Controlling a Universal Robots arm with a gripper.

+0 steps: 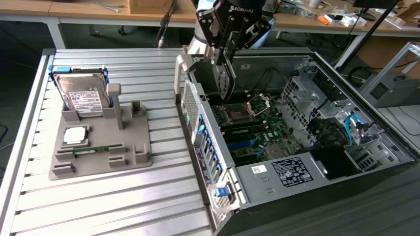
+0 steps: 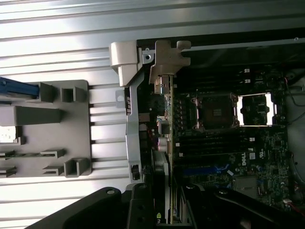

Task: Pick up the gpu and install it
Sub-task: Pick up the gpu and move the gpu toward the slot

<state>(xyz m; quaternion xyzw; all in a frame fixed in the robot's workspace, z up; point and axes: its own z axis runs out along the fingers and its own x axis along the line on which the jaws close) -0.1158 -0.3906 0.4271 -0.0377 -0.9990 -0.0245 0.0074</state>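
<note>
Pinching the gpu [image 1: 225, 78], claw [image 1: 223, 50] over open computer case [image 1: 196, 105], motherboard [image 1: 262, 135] inside, hard drive [image 1: 82, 93] in holder [image 1: 135, 147]

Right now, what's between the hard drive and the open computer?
In the exterior view, the gray holder's upright post stands beside the hard drive, then bare ribbed table runs to the computer.

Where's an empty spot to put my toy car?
The ribbed silver metal table is bare between the grey plastic parts holder and the open black computer case, and from the holder to the edge nearest the exterior camera. Inside the case is crowded.
</note>
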